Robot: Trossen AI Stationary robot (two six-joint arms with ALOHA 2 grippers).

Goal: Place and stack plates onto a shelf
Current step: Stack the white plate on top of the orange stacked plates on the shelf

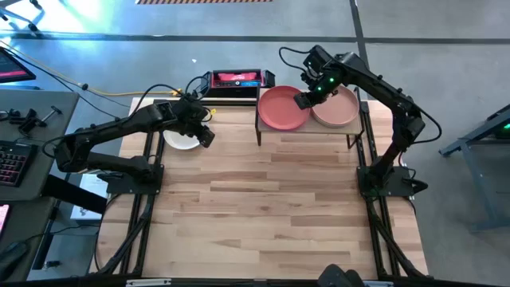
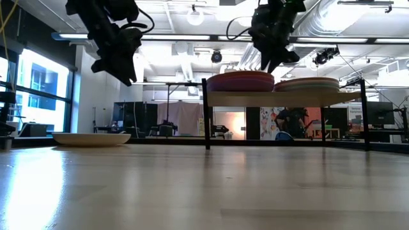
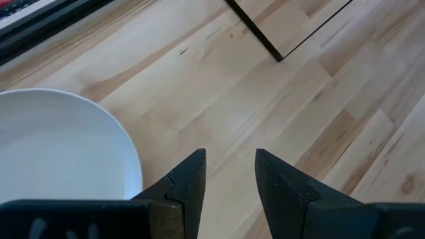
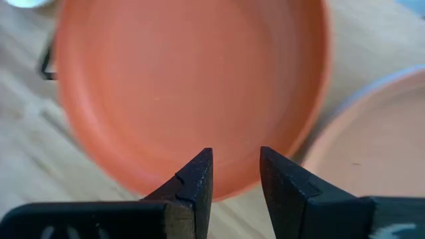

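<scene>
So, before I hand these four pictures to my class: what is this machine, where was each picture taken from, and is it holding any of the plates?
It is a robot with two dark arms at a wooden table, each ending in a two-finger gripper. One picture looks straight down from above, one looks level across the tabletop, and two come from cameras on the arms' wrists, looking past their own fingers.

A small shelf at the far edge carries two stacks of plates: a rust orange plate tops one, a paler plate the other. One cream plate lies on the table.

The left gripper hangs above the table beside the cream plate. The right gripper hangs over the orange plate. Both are open and hold nothing.
</scene>
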